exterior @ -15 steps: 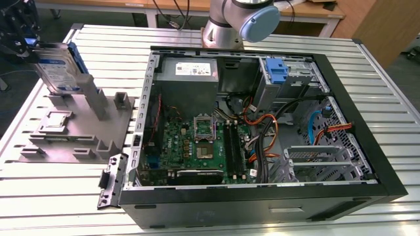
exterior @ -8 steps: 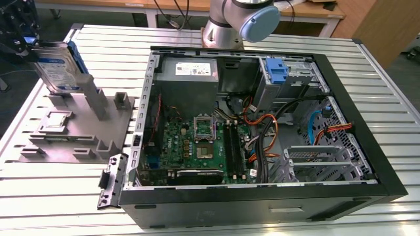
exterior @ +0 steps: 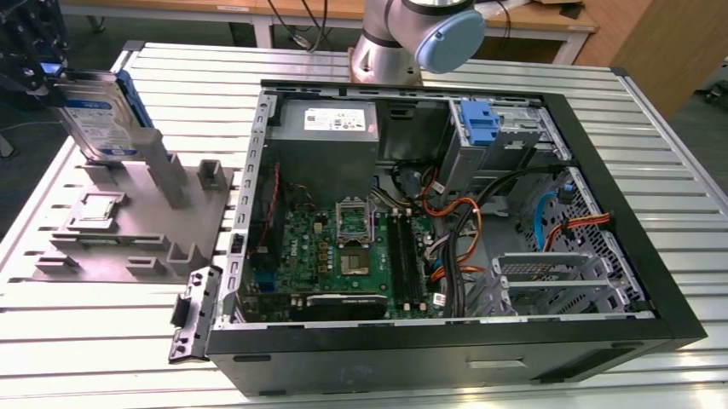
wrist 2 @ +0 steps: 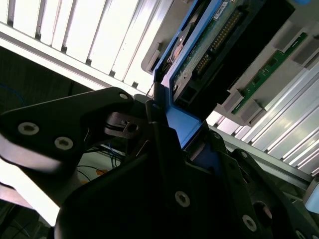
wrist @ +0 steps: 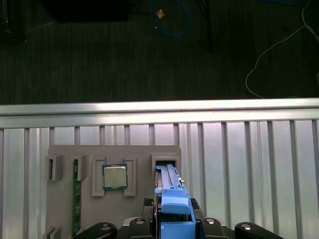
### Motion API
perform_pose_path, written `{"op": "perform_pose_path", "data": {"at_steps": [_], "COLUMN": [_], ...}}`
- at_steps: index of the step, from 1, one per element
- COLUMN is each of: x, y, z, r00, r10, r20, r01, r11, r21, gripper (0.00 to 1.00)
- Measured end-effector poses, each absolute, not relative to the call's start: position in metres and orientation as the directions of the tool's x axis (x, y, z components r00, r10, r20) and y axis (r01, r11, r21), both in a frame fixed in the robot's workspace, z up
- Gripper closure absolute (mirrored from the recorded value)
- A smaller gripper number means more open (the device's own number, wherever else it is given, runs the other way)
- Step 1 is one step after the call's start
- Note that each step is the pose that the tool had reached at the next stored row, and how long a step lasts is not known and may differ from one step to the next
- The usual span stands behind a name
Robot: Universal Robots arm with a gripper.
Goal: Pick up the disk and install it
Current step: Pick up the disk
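Observation:
The disk (exterior: 101, 115), a silver-grey drive with a white-and-blue label and blue rails, stands upright in its holder on the grey fixture plate (exterior: 125, 247) at the exterior view's left. My gripper (exterior: 48, 78) is shut on its outer end. In the first wrist view the disk's blue rail (wrist: 174, 209) sits between my dark fingers (wrist: 137, 225), in the fixture's upright slot (wrist: 167, 167). The second wrist view shows the disk's green circuit board and blue rail (wrist 2: 209, 50) running away from my gripper (wrist 2: 174, 127).
An open computer case (exterior: 671, 324) lies on the slatted table, with a motherboard (exterior: 341, 256), orange cables, a blue latch (exterior: 482, 123) and a metal drive cage (exterior: 557, 277). The fixture also carries a square chip (wrist: 114, 176) and a memory stick (wrist: 76, 194). The arm's base (exterior: 410, 38) stands behind the case.

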State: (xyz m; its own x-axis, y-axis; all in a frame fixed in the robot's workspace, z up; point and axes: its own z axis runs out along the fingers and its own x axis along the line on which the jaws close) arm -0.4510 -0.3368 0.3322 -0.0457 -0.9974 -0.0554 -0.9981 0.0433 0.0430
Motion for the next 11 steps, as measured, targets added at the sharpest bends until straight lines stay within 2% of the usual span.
{"op": "perform_pose_path", "data": {"at_steps": [11], "x": [-0.4510], "y": [-0.3368], "z": [0.3339], "r00": [-0.046], "r10": [-0.998], "r20": [-0.053], "r01": [-0.998], "r11": [0.043], "r21": [0.043], "gripper": [0.63]}}
